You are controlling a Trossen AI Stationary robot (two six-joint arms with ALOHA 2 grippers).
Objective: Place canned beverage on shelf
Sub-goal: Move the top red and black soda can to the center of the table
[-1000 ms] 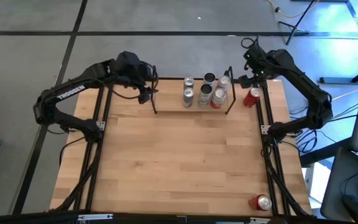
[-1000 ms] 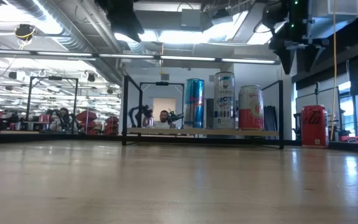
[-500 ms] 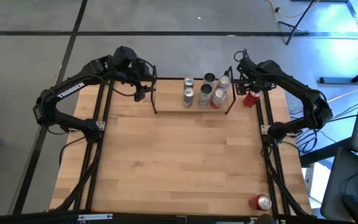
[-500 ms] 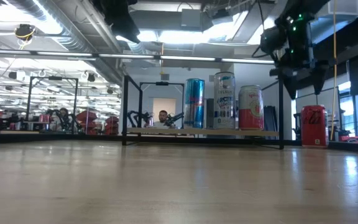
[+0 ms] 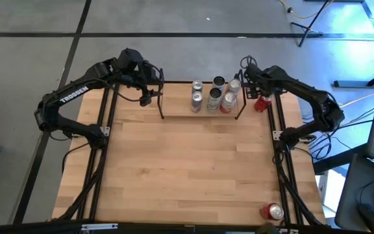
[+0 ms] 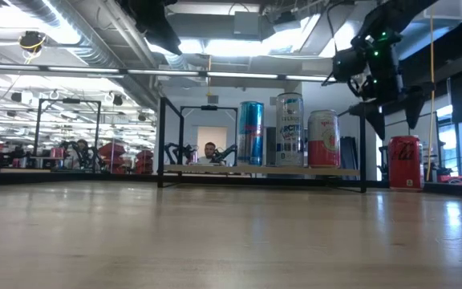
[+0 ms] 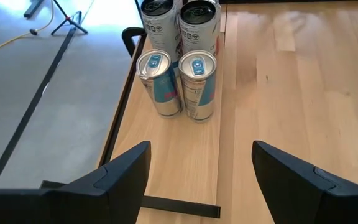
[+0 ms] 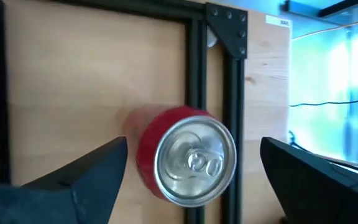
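Observation:
A red can [image 5: 263, 104] stands upright on the table just right of the shelf [image 5: 174, 112], the low rack with a wood plank. It also shows in the low view [image 6: 405, 162] and from above in the right wrist view [image 8: 190, 155]. My right gripper [image 6: 393, 112] is open and hovers above the can, one finger on either side, touching nothing. My left gripper [image 5: 149, 92] is open and empty above the shelf's left end. Several cans [image 7: 178, 81] stand on the plank.
The cans fill the shelf's right half [image 5: 214, 95]; its left half is bare plank. Another red can [image 5: 272, 211] stands at the table's near right corner. Black rails [image 8: 194, 81] run along the table's sides, one right beside the red can.
My right gripper has moved almost straight down toward the red can. It stays open. The can has not moved.

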